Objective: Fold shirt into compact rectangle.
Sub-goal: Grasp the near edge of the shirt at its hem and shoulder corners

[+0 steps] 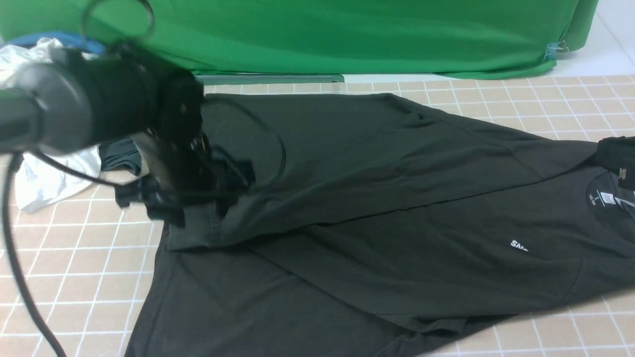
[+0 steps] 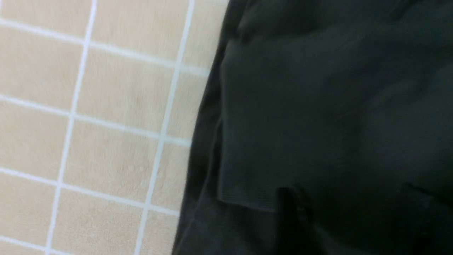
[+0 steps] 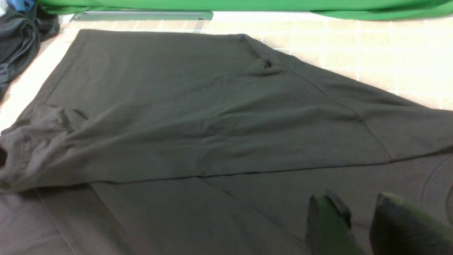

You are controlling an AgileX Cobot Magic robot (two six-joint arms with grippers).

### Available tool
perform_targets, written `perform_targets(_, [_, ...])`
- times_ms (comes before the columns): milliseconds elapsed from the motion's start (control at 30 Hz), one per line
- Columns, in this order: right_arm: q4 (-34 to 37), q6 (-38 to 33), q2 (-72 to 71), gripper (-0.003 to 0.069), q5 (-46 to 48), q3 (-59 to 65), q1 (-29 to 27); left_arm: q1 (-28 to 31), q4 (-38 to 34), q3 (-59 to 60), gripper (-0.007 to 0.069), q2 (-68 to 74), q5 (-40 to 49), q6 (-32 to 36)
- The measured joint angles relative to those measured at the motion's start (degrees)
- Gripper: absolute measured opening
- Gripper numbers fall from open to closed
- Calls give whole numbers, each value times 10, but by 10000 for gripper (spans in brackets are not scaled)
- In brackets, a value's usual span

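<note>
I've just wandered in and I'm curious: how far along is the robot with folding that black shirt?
Early on. Done: the far sleeve lies folded across the shirt, ending at its cuff. In hand: the left fingers hover open over that cuff, and the right fingers hang open near the collar, holding nothing. Left: the body is still unfolded, so no compact rectangle yet.

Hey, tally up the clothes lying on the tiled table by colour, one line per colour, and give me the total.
Black: 1, the black shirt
White: 1, the white garment
Dark grey-green: 1, the dark grey-green garment
Total: 3
</note>
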Motion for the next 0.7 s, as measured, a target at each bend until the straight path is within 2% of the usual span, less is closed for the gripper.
perform_targets(100, [0,0,0,216,0,0,0,0,1,26,116,26,-20,1])
perform_targets(167, [0,1,0,218,0,0,0,0,0,29,45,29,-21,1])
perform_targets(233, [0,2,0,218,0,0,0,0,0,29,17,14,-14,-5])
perform_targets(433, [0,5,7,218,8,0,0,0,4,31,25,-89,52,-7])
perform_targets(567, [0,6,16,218,13,0,0,0,1,31,70,-138,117,5])
perform_targets(700, [0,6,23,223,21,0,0,0,-21,75,195,-182,175,25])
